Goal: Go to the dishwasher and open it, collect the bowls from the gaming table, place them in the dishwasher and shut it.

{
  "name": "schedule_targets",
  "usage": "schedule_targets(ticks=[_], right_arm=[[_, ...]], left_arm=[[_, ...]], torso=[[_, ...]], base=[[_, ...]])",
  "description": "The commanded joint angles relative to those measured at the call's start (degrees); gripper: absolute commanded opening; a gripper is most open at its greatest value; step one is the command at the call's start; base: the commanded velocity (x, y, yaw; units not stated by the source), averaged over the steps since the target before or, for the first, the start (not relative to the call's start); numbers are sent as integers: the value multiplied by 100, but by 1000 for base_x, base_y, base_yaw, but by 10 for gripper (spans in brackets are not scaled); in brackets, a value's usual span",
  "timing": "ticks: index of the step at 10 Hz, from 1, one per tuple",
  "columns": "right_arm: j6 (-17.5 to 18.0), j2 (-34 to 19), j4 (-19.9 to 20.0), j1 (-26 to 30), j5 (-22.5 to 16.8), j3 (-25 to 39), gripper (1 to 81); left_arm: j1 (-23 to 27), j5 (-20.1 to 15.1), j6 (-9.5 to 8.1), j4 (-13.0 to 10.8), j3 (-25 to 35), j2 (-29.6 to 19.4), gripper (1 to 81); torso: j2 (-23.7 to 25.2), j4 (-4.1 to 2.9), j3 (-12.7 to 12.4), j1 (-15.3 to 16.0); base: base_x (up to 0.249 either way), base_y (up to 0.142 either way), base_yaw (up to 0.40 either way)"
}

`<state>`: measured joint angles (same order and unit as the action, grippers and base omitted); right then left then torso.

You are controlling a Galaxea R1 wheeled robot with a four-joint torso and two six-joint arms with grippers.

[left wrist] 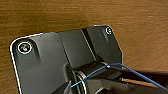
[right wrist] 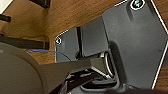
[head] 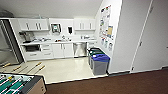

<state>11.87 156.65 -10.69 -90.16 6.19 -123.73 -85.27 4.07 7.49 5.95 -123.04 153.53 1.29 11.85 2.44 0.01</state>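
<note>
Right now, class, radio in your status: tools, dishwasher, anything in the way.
Tools: state cannot be told. Dishwasher shut, far wall, under the counter. Bins stand right of the path; pale floor leads to it.

three lidded bins [head: 99,60] by the wall; posters [head: 106,26], perhaps notices, above.

My arms hang low over the brown floor [left wrist: 75,15]

My left wrist plate [left wrist: 62,57] faces that floor, a thin blue cable crossing it; my right wrist plate [right wrist: 135,47] tilts above the same floor
</note>
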Motion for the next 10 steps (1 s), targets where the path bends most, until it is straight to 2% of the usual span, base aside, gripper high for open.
schedule_targets(ticks=[1,5,6,7,8,9,10], right_arm=[[34,-87,14,266,-250,131,811],[43,-105,14,292,-241,96,811],[43,-105,14,301,-241,96,811],[43,-114,14,301,-241,96,811],[43,-105,14,310,-241,96,811],[43,-105,6,310,-241,96,811],[43,-114,14,327,-233,96,811]], left_arm=[[296,-310,34,-59,96,-111,811],[296,-310,34,-50,87,-129,811],[296,-310,33,-50,87,-120,811],[296,-310,34,-41,87,-120,811],[296,-310,25,-41,87,-129,811],[296,-310,25,-32,87,-129,811],[296,-310,25,-24,87,-138,811]], torso=[[0,0,0,0],[0,0,0,0],[0,-342,0,0],[0,-537,154,0],[0,-608,163,0],[0,-225,41,0],[0,-389,63,0]], base=[[183,0,0],[182,0,0],[182,0,0],[182,0,0],[182,0,0],[182,0,0],[182,0,0]])
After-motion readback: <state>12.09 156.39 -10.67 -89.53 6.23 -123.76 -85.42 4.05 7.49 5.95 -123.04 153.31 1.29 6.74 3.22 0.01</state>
